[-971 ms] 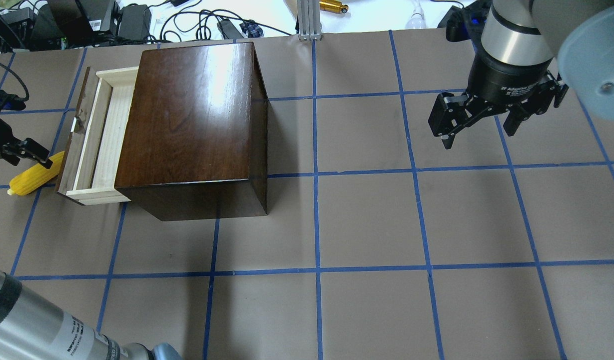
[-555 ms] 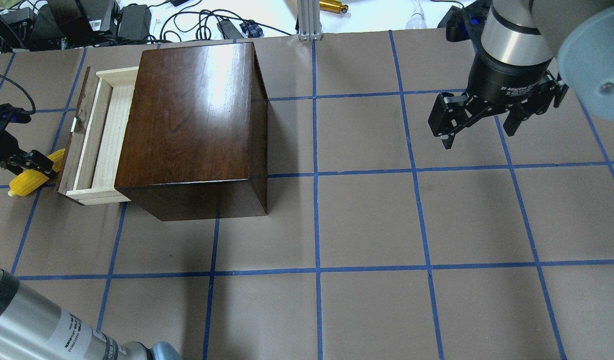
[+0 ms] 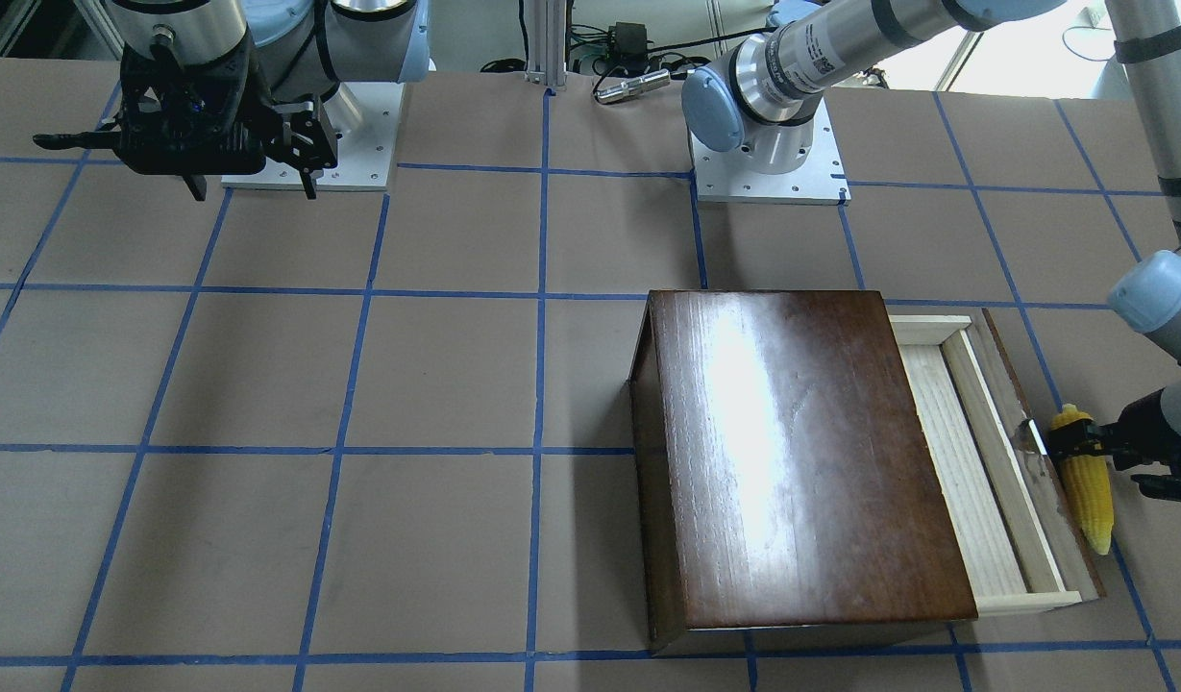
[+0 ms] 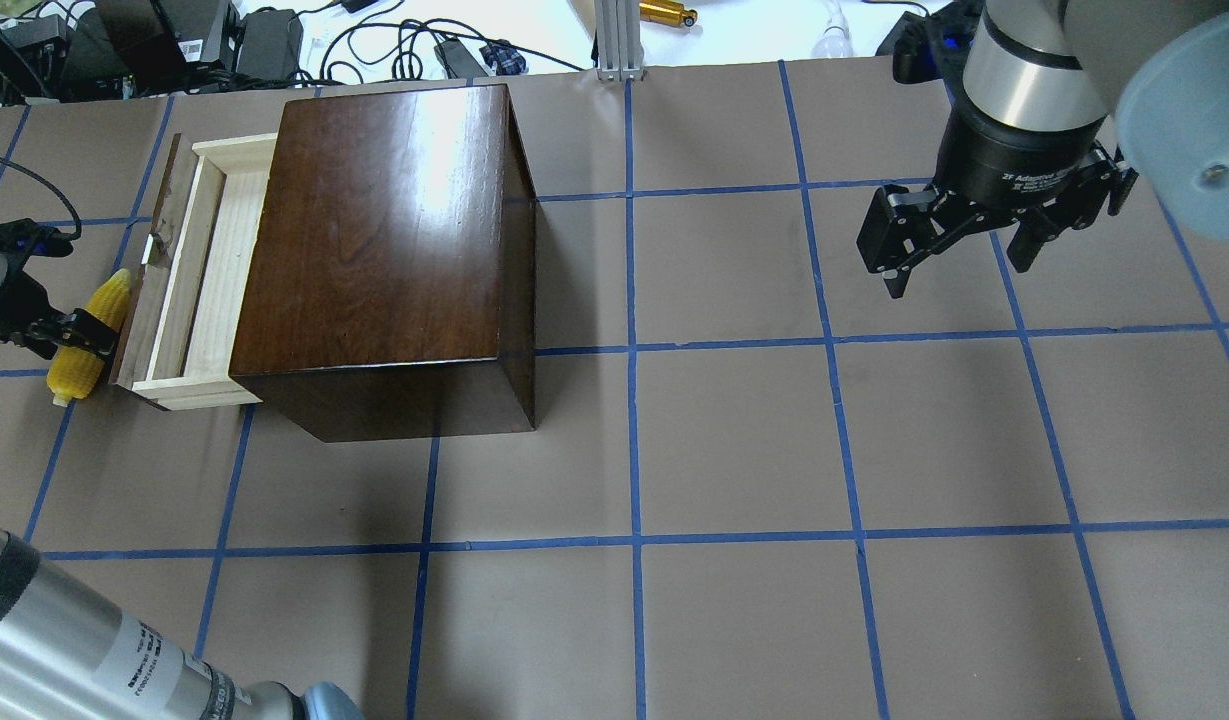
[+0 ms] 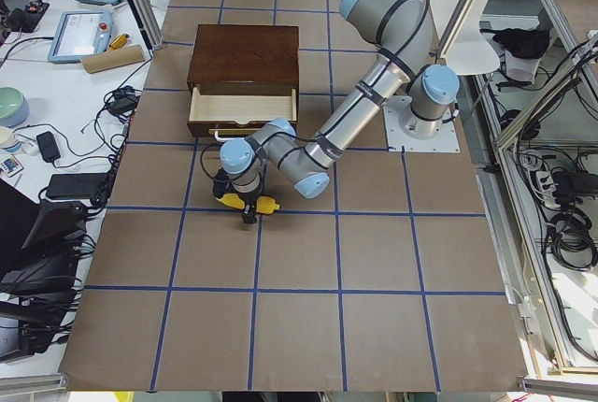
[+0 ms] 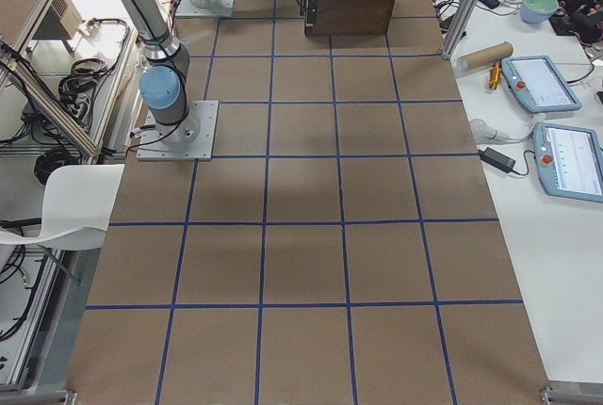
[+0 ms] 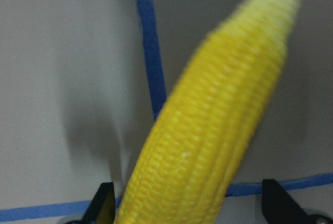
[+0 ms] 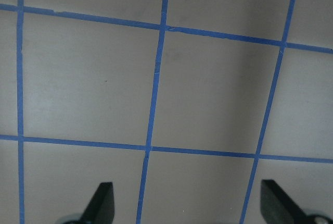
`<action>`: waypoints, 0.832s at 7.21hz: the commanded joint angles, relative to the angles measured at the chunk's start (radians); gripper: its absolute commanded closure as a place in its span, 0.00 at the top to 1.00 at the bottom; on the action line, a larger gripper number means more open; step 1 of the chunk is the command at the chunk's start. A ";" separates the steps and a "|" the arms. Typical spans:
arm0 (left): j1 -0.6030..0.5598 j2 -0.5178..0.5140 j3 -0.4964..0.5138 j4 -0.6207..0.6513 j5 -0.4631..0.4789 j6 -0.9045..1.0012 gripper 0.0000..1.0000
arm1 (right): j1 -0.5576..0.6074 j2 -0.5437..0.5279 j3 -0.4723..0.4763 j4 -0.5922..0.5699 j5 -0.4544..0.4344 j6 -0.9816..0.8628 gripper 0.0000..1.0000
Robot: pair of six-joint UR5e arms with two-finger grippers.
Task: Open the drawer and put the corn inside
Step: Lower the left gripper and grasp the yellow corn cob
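The drawer [image 4: 189, 280] stands pulled out of the box [image 4: 384, 250]. Over the last second the left gripper [image 4: 74, 335] has lowered its open fingers around the corn [image 4: 89, 335] and swung it beside the drawer front, still ungripped. The right gripper [image 4: 959, 240] hangs open, empty; its label partly reads "2F Adaptive".

Overhead and front views face each other, sharing the box [image 4: 384, 250]; end views distant; wrist views close.

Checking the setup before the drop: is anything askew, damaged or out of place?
Nothing stands out. The drawer is pulled open and sits square in the box; the left end effector is open around the corn just outside the drawer's front panel.
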State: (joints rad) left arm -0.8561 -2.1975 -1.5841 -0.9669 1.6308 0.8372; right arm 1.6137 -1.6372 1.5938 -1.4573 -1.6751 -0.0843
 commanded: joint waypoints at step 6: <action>0.000 0.002 -0.005 0.008 0.001 -0.007 0.00 | 0.000 -0.001 0.000 0.000 0.000 0.000 1.00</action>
State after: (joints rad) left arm -0.8559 -2.1988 -1.5913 -0.9563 1.6320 0.8313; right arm 1.6137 -1.6383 1.5938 -1.4573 -1.6751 -0.0844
